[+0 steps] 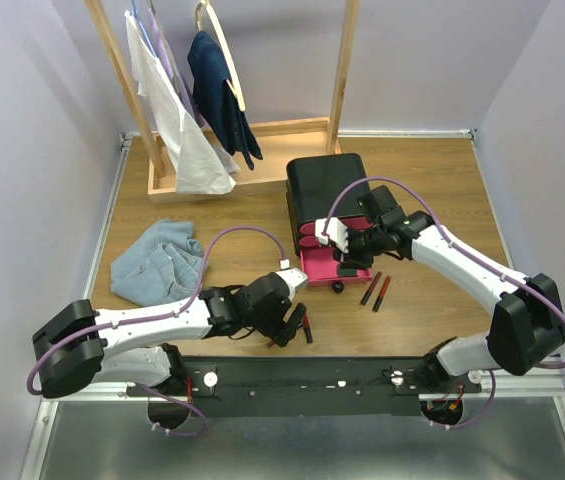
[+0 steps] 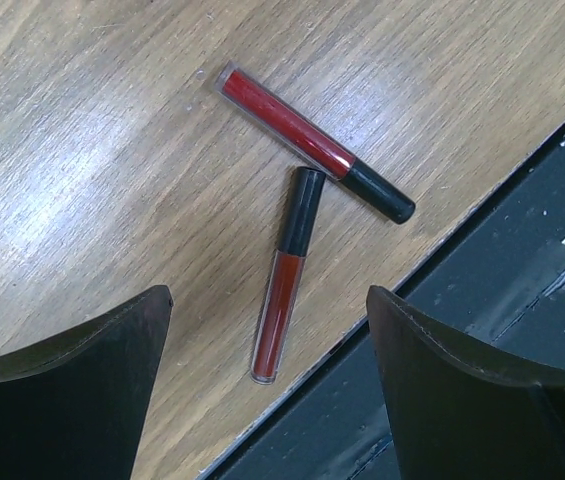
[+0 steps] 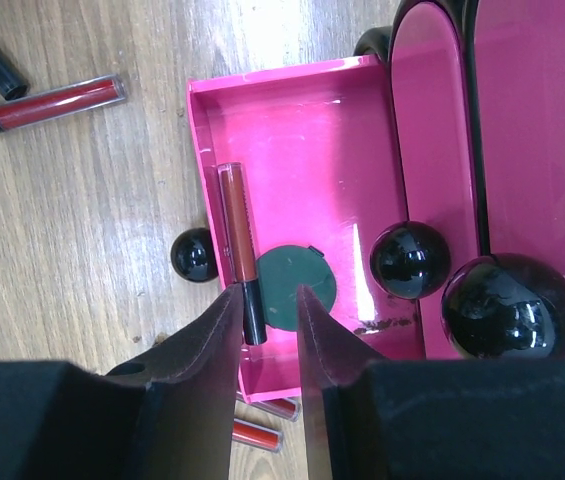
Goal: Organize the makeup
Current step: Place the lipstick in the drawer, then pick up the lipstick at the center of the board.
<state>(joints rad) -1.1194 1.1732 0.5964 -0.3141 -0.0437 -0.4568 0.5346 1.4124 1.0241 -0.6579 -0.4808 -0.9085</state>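
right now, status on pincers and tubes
Left pincer open over two tubes. Right pincer open above tube in drawer, beside compact. Nothing blocking.

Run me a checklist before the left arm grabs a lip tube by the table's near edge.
1. Left gripper jaws open: ok.
2. Nearer lip tube centred ahead of them: ok.
3. Apart from farther lip tube: not ok, cap about touching.
4. Away from edge of table: not ok, close.
5. Pink drawer open: ok.
6. Right gripper out of drawer: ok, jaws hover above it.
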